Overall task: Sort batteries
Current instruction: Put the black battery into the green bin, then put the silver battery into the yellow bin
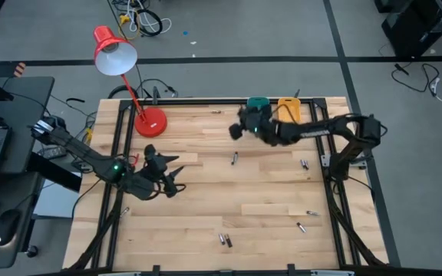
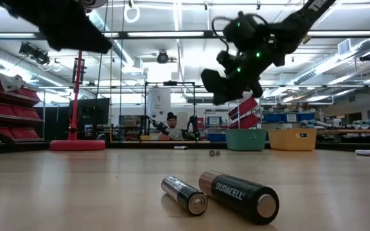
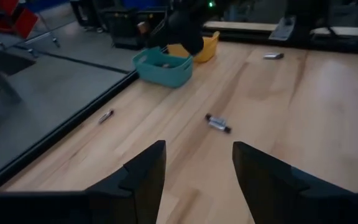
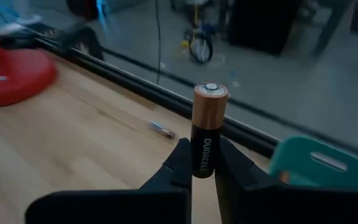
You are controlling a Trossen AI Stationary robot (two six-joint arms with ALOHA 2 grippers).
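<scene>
My right gripper [image 4: 204,163] is shut on a black battery with a coppery end [image 4: 205,127]. It hangs above the table just short of the teal bin [image 1: 258,103] and the yellow bin [image 1: 288,107], which stand at the far edge. My left gripper [image 3: 194,168] stands open over the table's left half [image 1: 176,176] with nothing between its fingers. Loose batteries lie on the wood: two mid-table [image 1: 234,159], two at the right [image 1: 304,163], a pair near the front [image 1: 225,239] and two at the front right [image 1: 305,220]. My right gripper pinches the battery's black body [image 4: 202,163] between its two fingers, near the end away from the coppery cap. The battery stands upright across the fingers, its coppery end [image 4: 210,99] well above them. It is lifted clear of the table.
A red desk lamp stands with its base [image 1: 152,120] at the far left of the table. A black frame rail [image 1: 206,100] runs along the far edge. A small battery [image 1: 216,111] lies near that rail. Bare wood lies between the two arms.
</scene>
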